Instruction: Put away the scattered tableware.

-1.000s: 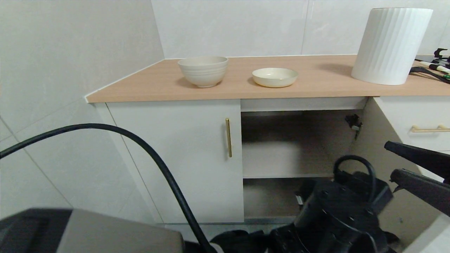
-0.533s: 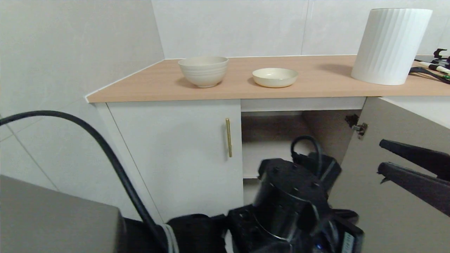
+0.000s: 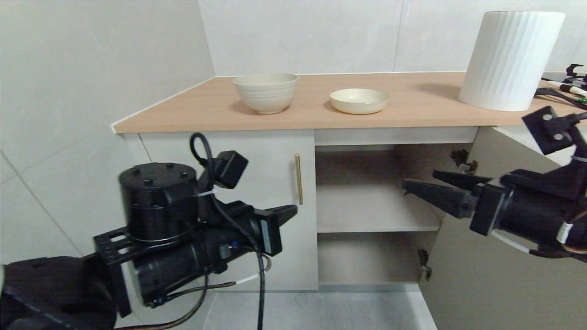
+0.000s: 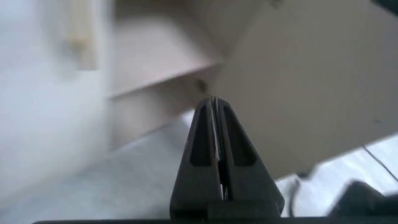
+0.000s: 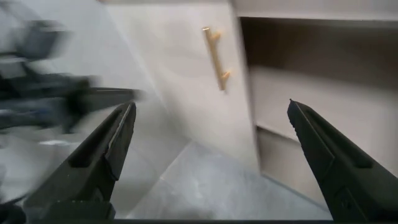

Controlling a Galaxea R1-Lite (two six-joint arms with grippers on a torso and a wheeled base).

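I see the ribbed bowl (image 3: 265,93) and the shallow dish (image 3: 359,101) sitting apart on the wooden desk (image 3: 412,112). The bowl is above the cupboard's (image 3: 394,135) closed door (image 3: 270,151), the dish above its open half. A white ribbed canister (image 3: 510,59) stands over the cupboard's swung-out door (image 3: 458,284). My left gripper (image 3: 291,211), fingers pressed together and empty, hangs before the closed door. My right gripper (image 3: 419,179), fingers spread wide and empty, is before the cupboard's shelf (image 3: 367,211). Pale tiled walls (image 3: 91,68) meet in a corner behind.

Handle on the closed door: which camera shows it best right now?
Head view: the handle shows whole, upright on the closed door. The right wrist view shows it at a slant, beyond the open right gripper. The left wrist view has a pale strip near its edge that may be it; I cannot tell.
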